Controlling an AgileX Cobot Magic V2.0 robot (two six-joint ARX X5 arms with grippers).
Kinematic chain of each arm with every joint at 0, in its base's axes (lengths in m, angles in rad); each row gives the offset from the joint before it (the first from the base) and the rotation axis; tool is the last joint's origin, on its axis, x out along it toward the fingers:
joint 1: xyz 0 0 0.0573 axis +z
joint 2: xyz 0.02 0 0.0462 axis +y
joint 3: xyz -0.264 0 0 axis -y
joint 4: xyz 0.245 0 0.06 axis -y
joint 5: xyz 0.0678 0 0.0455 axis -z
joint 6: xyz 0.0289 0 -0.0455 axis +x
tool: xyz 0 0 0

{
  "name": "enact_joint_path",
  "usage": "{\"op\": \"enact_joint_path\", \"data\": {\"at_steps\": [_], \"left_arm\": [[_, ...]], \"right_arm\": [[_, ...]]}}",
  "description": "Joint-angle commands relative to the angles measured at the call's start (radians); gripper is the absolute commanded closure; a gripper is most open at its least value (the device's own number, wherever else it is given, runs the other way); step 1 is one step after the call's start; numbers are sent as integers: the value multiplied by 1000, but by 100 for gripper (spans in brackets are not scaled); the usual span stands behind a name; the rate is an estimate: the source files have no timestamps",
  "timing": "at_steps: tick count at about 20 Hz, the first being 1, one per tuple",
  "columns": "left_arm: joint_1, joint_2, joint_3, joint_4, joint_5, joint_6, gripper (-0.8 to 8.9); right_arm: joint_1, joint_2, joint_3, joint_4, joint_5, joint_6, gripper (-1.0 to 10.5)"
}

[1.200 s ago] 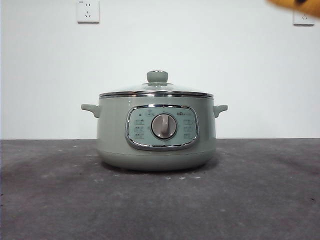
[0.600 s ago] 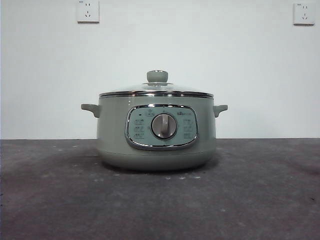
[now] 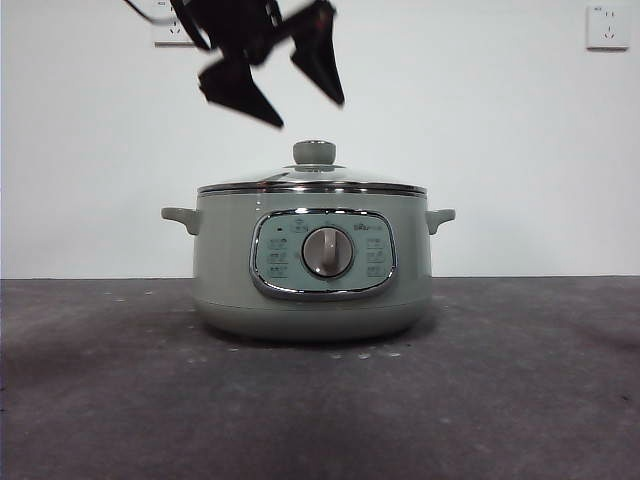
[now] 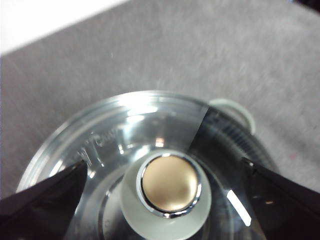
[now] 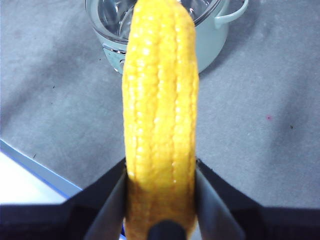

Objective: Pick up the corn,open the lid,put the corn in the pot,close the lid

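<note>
The sage-green pot (image 3: pixel 315 290) stands mid-table with its glass lid (image 3: pixel 312 184) on, knob (image 3: pixel 314 153) upright. My left gripper (image 3: pixel 310 112) hangs open just above the knob and a little left of it, touching nothing. In the left wrist view the gripper (image 4: pixel 164 164) spreads its jaws on either side of the knob (image 4: pixel 170 184), over the lid (image 4: pixel 120 130). My right gripper (image 5: pixel 160 175) is shut on the yellow corn (image 5: pixel 160 100), held high off to one side of the pot (image 5: pixel 212 42). Neither the right gripper nor the corn shows in the front view.
Dark grey table (image 3: pixel 520 400) all around the pot, white wall behind with two outlets (image 3: pixel 175 30) (image 3: pixel 608 26). The right wrist view shows the table's edge (image 5: pixel 35 170) with a blue strip below the corn.
The corn tip left the front view's top right corner. The left gripper has since come down from the top into view above the lid knob. Pot and lid have not moved.
</note>
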Motion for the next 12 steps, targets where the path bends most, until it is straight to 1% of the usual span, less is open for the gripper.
{"op": "enact_joint_path", "data": {"at_steps": [1, 8, 9, 11, 12], "left_arm": [[-7, 46, 1, -2, -11, 15, 248], [-8, 75, 1, -6, -18, 14, 254], [-9, 75, 1, -6, -18, 14, 288], [-9, 75, 1, -9, -17, 14, 506], [-10, 75, 1, -9, -14, 14, 599]], "right_arm": [[2, -2, -2, 8, -3, 4, 959], [2, 0, -2, 30, -2, 3, 959], [2, 0, -2, 30, -2, 2, 959], [2, 0, -2, 30, -1, 1, 959], [2, 0, -2, 29, 0, 1, 959]]}}
